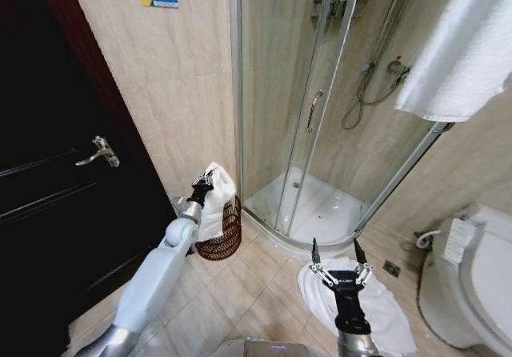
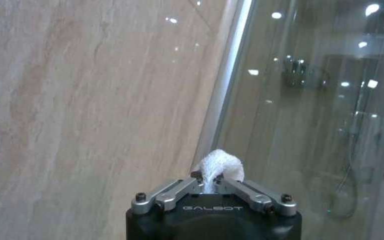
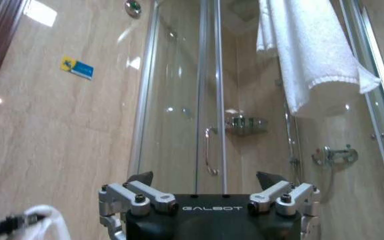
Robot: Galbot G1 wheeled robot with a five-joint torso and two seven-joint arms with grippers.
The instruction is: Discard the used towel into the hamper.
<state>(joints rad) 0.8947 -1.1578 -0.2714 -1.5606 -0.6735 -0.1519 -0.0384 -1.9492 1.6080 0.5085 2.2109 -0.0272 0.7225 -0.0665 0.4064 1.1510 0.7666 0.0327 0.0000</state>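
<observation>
The left gripper (image 1: 203, 182) is clamped on the top of a white used towel (image 1: 216, 205), holding it directly above the wire hamper (image 1: 225, 237), with the towel's lower part hanging down into it. The hamper stands on the floor tiles (image 1: 232, 293) against the beige wall, just beside the shower enclosure (image 1: 320, 133). The right gripper (image 1: 336, 254) hangs spread and empty over another white towel (image 1: 376, 309) on the floor.

A tiled bathroom seen from above. The left gripper (image 1: 203, 184) pinches the top of a white towel (image 1: 216, 205) that hangs down into a dark wire hamper (image 1: 224, 235) beside the glass shower enclosure (image 1: 320, 117). The right gripper (image 1: 338, 253), fingers spread, hovers over another white towel (image 1: 384, 309) on the floor.
</observation>
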